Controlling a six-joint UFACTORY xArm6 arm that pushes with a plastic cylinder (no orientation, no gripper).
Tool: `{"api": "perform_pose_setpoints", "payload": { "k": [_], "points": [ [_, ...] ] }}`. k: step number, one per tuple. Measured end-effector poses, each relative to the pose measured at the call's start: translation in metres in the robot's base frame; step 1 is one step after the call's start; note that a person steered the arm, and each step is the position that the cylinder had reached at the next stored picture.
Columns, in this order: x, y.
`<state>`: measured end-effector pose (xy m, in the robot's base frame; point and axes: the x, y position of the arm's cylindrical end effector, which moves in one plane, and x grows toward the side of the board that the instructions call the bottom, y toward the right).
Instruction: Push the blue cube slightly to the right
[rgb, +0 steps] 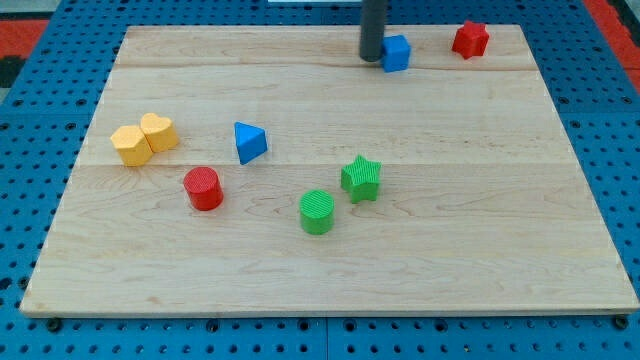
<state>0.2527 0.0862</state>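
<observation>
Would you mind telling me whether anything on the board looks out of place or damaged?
Nothing stands out. All blocks sit intact on the wooden board; my tip rests against the blue cube on its left in the view.

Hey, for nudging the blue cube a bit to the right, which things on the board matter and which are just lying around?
Part of the job:
blue cube, near the view's top
my tip, against the cube's left side

Just lying about:
red star
blue triangle
yellow hexagon
yellow heart
red cylinder
green cylinder
green star
</observation>
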Motion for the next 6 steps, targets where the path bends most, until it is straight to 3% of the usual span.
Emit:
{"api": "perform_pose_setpoints", "payload": {
  "k": [1,3,5,6],
  "points": [
    [-0.003,0.025],
    [0.034,0.027],
    [0.001,0.052],
    [0.03,0.039]
  ]
}}
